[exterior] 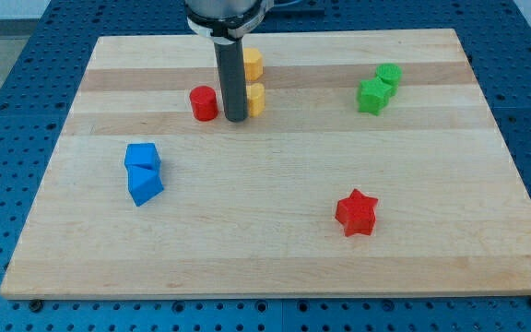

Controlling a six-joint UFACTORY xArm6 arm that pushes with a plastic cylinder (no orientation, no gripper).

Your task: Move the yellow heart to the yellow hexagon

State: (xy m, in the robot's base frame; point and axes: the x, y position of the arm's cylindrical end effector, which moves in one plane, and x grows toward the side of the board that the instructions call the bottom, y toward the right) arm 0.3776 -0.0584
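Note:
The yellow heart (257,99) lies near the board's top middle, partly hidden behind my rod. The yellow hexagon (253,64) sits just above it, a small gap between them, also partly hidden by the rod. My tip (235,119) rests on the board just left of and slightly below the yellow heart, touching or nearly touching its left side. A red cylinder (203,103) stands just left of the tip.
Two green blocks (379,88) sit touching at the upper right. Two blue blocks (143,171) sit touching at the left. A red star (356,213) lies at the lower right. The wooden board (275,258) rests on a blue perforated table.

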